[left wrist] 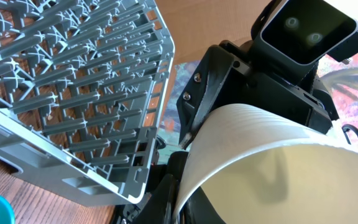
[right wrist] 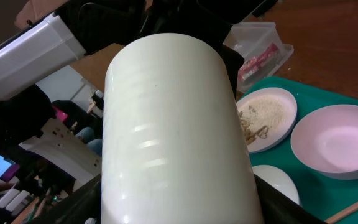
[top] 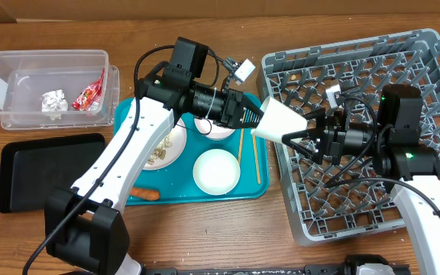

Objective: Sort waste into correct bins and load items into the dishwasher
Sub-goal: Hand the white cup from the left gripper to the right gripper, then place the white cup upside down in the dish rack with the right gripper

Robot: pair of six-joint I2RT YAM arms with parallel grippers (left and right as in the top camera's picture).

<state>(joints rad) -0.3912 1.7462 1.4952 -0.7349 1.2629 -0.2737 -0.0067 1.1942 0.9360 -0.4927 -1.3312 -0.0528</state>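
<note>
Cup [top: 279, 121] held by left claw [top: 255, 114], between right claw's [top: 302, 131] fingers.

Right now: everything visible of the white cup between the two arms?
The white cup is plain, smooth, glossy, tapering from wide mouth to narrower base; what shows of the inside is empty. It lies sideways in mid-air between the teal tray and the dish rack, mouth toward the left gripper, whose jaws appear to pinch the rim. The jaws of the right gripper straddle its wall; whether they grip is unclear.
</note>
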